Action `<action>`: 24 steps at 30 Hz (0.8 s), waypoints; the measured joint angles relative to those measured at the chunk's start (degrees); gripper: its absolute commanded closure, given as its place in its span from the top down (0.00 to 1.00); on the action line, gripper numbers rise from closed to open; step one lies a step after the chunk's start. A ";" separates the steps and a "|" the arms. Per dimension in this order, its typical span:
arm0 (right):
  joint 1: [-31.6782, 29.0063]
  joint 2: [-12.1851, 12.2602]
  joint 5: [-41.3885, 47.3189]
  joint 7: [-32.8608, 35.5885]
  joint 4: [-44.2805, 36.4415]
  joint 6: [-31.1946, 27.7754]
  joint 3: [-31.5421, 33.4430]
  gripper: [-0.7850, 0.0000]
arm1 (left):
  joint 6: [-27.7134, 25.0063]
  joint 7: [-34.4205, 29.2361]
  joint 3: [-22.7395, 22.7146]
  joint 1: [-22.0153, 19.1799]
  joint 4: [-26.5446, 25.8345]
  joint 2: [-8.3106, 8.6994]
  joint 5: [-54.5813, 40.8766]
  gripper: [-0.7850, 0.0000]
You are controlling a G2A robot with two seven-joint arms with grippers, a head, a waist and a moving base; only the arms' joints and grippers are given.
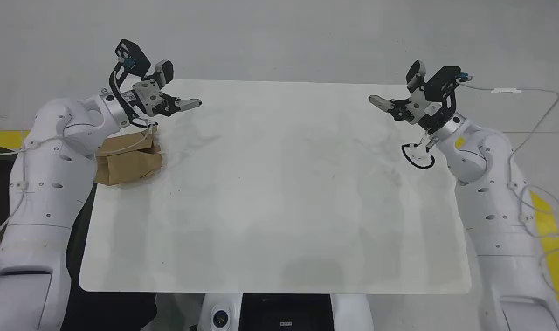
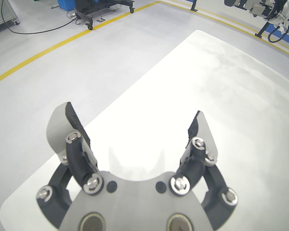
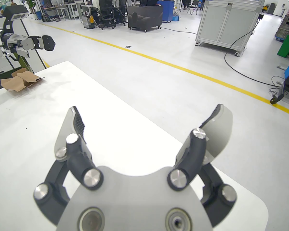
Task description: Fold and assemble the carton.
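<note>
A brown cardboard carton (image 1: 129,156) lies partly folded at the table's left edge, overhanging it, with flaps sticking up; the right wrist view shows the carton (image 3: 20,80) far off. My left gripper (image 1: 189,105) hangs open above the table's far left corner, just beyond the carton and not touching it. Its own view has the left gripper (image 2: 132,118) wide open with nothing between the fingers. My right gripper (image 1: 381,102) is open over the far right corner, and in its wrist view the right gripper (image 3: 147,116) is empty.
The white table (image 1: 279,200) is bare between the arms. Grey floor with a yellow line surrounds it. The other arm (image 2: 255,3) shows across the table in the left wrist view.
</note>
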 measured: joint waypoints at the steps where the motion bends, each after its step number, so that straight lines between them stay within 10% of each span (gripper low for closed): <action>1: 0.00 0.00 0.00 0.00 0.00 0.00 0.00 1.00 | 0.00 0.00 0.00 0.00 0.00 0.00 0.00 1.00; 24: 0.00 0.00 0.00 0.00 0.00 0.00 0.00 1.00 | 2.39 -3.98 -0.88 1.79 0.25 0.14 -7.55 1.00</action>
